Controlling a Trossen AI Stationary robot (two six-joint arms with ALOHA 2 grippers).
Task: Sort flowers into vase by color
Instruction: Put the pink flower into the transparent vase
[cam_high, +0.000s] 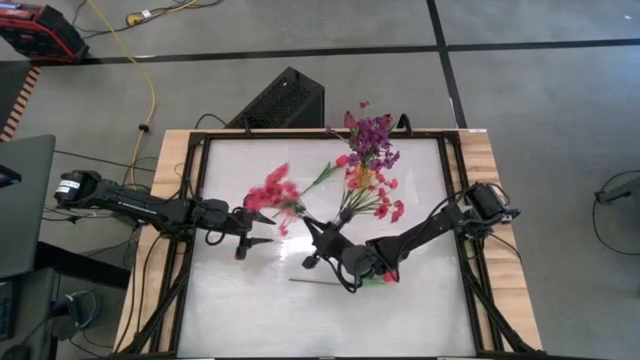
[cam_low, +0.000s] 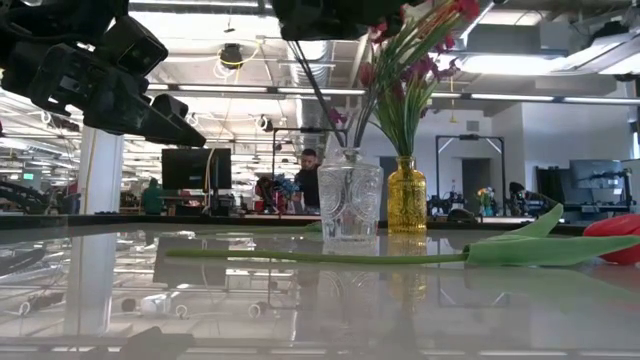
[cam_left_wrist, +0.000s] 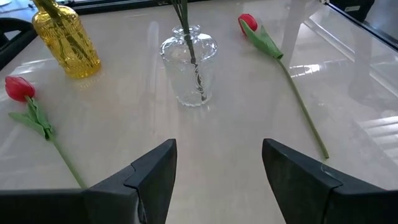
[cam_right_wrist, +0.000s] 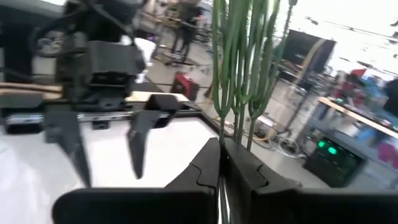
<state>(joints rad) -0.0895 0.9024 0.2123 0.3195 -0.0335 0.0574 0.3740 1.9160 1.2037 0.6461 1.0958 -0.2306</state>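
Right gripper (cam_right_wrist: 221, 163): fingers pressed together on a bunch of green stalks (cam_right_wrist: 236, 74), which pass between them. It hangs over the mid-desk, directly above the clear vase (cam_left_wrist: 188, 68). In the low view thin stalks run from the gripper down into the vase mouth, so the lower ends are inside the glass. The red spray (cam_high: 272, 192) appears to be the head of this bunch, leaning toward the left arm; I cannot trace the join with certainty.

Left gripper (cam_left_wrist: 217, 149): fingers spread, nothing between them. It is held off the desk (cam_left_wrist: 217, 118) on the left side and faces the clear vase.

Yellow vase (cam_left_wrist: 67, 43): just beside the clear one, on the far side. It carries the purple and mixed heads.

Key relation: the held stalks run steeply from the vase mouth up to the right gripper, with the heads tipped leftward. Judgement: the step in hand is seating this bunch. The move depends on the stalks being deep enough in the vase to stay put when let go.

Loose stock:
- One tulip (cam_left_wrist: 292, 93) lies flat near the front of the desk. Its long axis runs left-right, with the bare stalk end toward the left arm and the red bud toward the right arm.
- A second tulip (cam_left_wrist: 28, 106) lies on the other side of the left gripper's line of sight.

Judgement: the left gripper is free and nearer the first tulip's stalk end. A grasp would have to cross that stalk.
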